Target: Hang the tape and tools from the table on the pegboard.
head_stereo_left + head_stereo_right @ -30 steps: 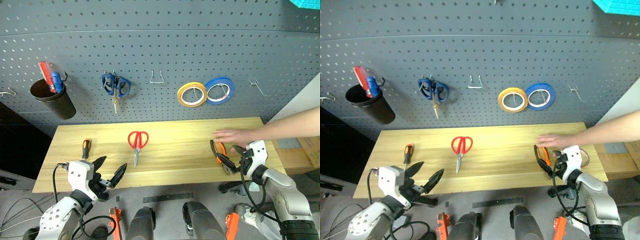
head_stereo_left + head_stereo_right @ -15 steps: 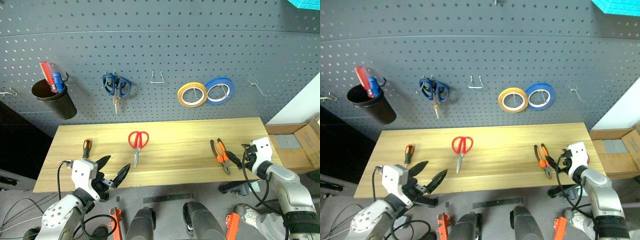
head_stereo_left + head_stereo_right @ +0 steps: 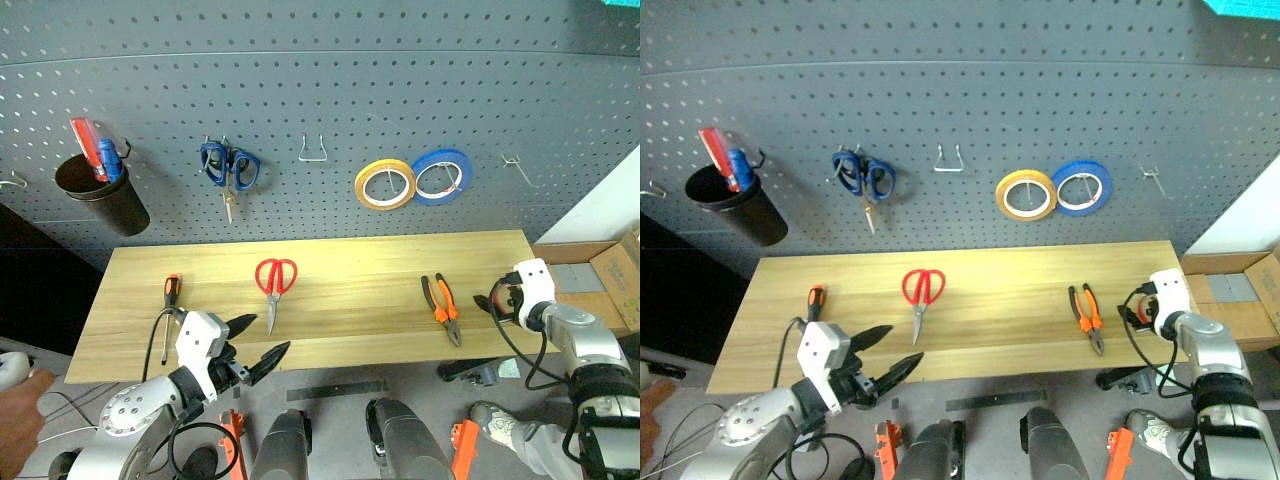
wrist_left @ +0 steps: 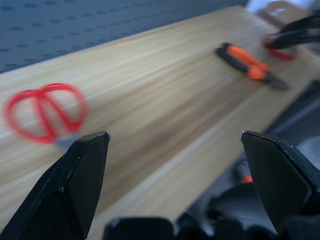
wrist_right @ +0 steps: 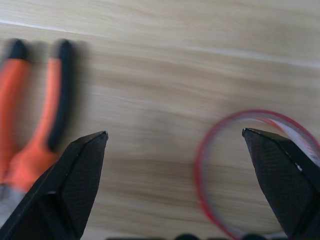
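Right claw [image 5: 175, 145] shifted rightward, person's arm gone

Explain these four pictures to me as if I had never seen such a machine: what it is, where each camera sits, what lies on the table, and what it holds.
This is a two-armed humanoid robot. The two wide pictures come from cameras on its head, looking down over a wooden table towards a grey pegboard. The other two come from cameras on its wrists, looking out between the black fingers.

On the table lie a screwdriver, red-handled scissors, pliers and, by the right pincer, a thin red tape ring.

On the board hang blue scissors, yellow tape, blue tape and a black cup.

The left pincer and the right are both open and hold nothing.
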You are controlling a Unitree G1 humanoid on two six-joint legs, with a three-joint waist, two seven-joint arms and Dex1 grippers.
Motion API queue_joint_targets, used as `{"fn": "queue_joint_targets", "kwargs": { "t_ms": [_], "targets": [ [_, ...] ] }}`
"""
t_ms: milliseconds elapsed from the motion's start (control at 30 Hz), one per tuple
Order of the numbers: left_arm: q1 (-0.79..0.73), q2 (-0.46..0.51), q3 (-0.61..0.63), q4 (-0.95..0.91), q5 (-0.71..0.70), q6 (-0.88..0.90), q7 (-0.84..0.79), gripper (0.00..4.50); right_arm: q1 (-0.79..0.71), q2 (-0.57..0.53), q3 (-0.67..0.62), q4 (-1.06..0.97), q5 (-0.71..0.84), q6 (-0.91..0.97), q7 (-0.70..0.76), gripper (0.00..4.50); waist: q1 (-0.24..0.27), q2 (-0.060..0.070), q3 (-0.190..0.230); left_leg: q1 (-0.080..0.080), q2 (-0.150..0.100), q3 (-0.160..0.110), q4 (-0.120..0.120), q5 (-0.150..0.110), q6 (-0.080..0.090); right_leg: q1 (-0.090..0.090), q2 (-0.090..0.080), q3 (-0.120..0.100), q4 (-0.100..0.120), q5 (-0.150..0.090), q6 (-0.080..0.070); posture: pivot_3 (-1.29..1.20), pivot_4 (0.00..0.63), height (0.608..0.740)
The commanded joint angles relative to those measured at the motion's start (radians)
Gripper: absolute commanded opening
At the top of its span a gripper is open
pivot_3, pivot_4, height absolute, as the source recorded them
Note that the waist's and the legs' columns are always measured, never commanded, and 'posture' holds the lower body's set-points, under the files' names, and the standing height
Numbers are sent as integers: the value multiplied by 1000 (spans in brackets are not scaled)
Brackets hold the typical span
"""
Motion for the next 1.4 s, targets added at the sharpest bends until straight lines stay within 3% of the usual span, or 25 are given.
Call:
{"fn": "queue_joint_targets", "kwargs": {
  "t_ms": [33, 433, 567, 933, 1167, 1400],
  "targets": [
    [12, 13, -2, -83, -38, 37, -1, 4500, -30, -20, 4, 49, -14, 20, 22, 4487, 0, -1, 8, 0, 0, 0, 0, 0, 0, 0, 0, 0, 0, 0, 0, -12, 312, 740],
    [49, 22, 22, -151, -68, 85, 24, 4500, -65, -15, 42, 189, -68, 29, 31, 4487, 1, -3, 23, 0, 0, -1, 0, -1, 1, 1, -1, 0, -1, 0, 0, 7, 317, 740],
    [41, 21, 28, -156, -79, 95, 31, 4500, -82, -13, 46, 219, -81, 12, 22, 3643, 1, -6, 25, 0, 0, -1, 0, -1, 1, 1, -1, 0, -1, 0, 0, 8, 314, 740],
    [16, 21, 40, -143, -86, 99, 25, 4500, -48, -1, 15, 126, -68, 62, -45, 58, 4, -8, 26, 0, 0, -3, 0, -1, 1, 1, -1, 0, -3, 0, 1, -2, 303, 740],
    [-26, 30, 37, -122, -96, 94, 0, 4500, 68, 46, -100, -200, 10, 153, -159, 22, 6, -5, 27, -2, 0, -4, -1, -1, 1, 0, -1, 0, -4, 0, 1, -26, 284, 740],
    [-106, 24, 9, -59, -88, 67, -38, 4500, 214, 194, -281, -731, 141, 259, -329, 22, 0, -4, 26, -5, 1, -4, -2, -1, 0, -5, -1, 0, -2, 0, 1, -62, 259, 740]
  ]
}}
